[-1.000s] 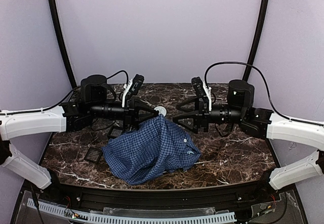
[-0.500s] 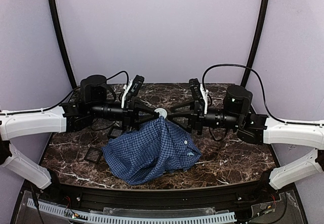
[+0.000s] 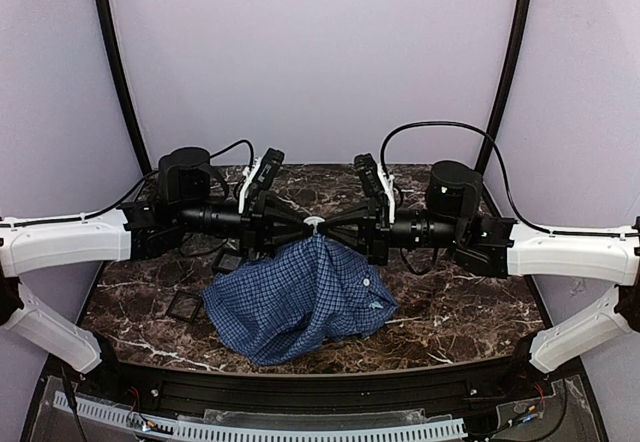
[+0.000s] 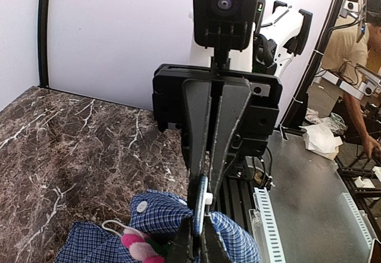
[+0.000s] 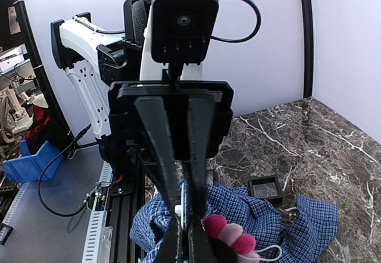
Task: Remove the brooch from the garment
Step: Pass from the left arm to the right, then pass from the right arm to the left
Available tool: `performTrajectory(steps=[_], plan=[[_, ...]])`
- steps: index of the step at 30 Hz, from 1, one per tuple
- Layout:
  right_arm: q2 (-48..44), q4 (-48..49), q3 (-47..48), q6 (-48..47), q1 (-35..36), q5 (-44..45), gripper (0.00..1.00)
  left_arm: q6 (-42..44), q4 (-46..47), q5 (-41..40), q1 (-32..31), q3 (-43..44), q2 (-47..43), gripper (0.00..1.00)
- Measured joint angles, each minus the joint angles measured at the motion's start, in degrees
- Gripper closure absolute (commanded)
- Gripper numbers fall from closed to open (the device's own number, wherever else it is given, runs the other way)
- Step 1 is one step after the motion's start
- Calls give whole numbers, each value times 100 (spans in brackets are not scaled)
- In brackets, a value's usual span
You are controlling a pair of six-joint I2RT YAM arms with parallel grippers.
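The garment (image 3: 295, 297), a blue checked shirt, hangs in a peak from where both grippers meet, its lower part heaped on the table. At the peak a thin round disc (image 4: 203, 200) with a white nub stands edge-on. My right gripper (image 5: 186, 239) is shut on it. My left gripper (image 4: 199, 242) faces it tip to tip, jaws a little apart around the same disc. The brooch (image 5: 229, 232), pink rounded petals, sits against the cloth just beside the fingers; it also shows in the left wrist view (image 4: 138, 246). Whether the disc belongs to it I cannot tell.
Two small black square trays (image 3: 185, 307) (image 3: 228, 260) lie on the dark marble table (image 3: 450, 302) left of the shirt; one tray (image 5: 265, 187) shows in the right wrist view. A white cord loop (image 5: 268, 252) hangs by the petals. A black rail runs along the near edge.
The right arm has moved left until its tips meet the left gripper's at the shirt's peak, and its jaws have closed. The left jaws have stayed as they were.
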Motion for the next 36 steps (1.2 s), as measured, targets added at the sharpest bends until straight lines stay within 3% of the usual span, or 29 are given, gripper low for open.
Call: performTrajectory(steps=[1, 3, 7, 23, 30, 32, 34, 36], plan=[[-2, -24, 2, -11, 0, -13, 100, 28, 4, 2, 0, 0, 0, 55], [-9, -151, 9, -31, -2, 11, 100, 52, 0, -4, 0, 0, -2, 40], [-9, -763, 190, -155, -13, 101, 100, 144, -109, -85, 0, 0, -66, 34], [136, -1917, 839, -479, -15, -105, 100, 542, -785, -313, 0, 85, -133, 71], [155, -2031, 868, -527, -22, -203, 100, 579, -793, -249, 0, 94, -87, 97], [175, -2090, 890, -538, -39, -210, 87, 590, -798, -203, 0, 101, -68, 99], [179, -2120, 898, -595, -46, -227, 66, 608, -817, -166, 0, 101, -61, 99], [179, -2118, 898, -568, -46, -229, 54, 605, -822, -162, 0, 101, -63, 99]])
